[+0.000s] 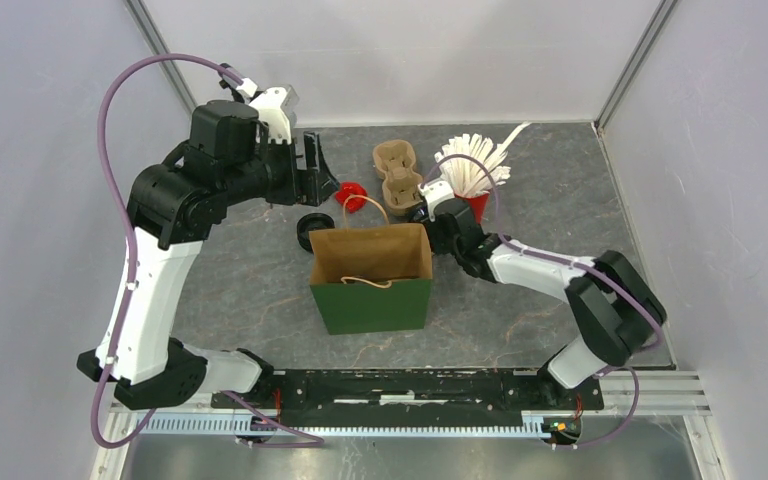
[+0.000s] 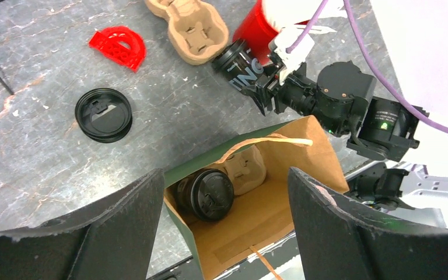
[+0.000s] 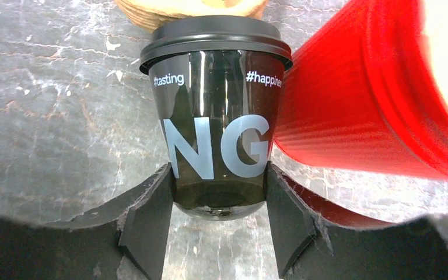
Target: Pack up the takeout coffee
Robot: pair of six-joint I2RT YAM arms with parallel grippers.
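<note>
Right gripper (image 3: 219, 175) clamped low on coffee cup (image 3: 216, 116), which sits on tabletop (image 1: 240, 290) beyond paper bag (image 1: 370, 300), just beside red ribbed cup (image 3: 361, 99). Left gripper (image 2: 226, 175) spread wide above bag.
Risks:
- glossy tapered wall slips from low pinch
- lift topples red cup
- soft bag rim snags cup
Lid (image 3: 216, 44) matte black plastic.

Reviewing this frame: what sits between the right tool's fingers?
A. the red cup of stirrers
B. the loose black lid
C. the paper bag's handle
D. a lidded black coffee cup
D: the right wrist view shows the lidded black coffee cup clasped at its base by the right tool, with the red cup only beside it.
</note>
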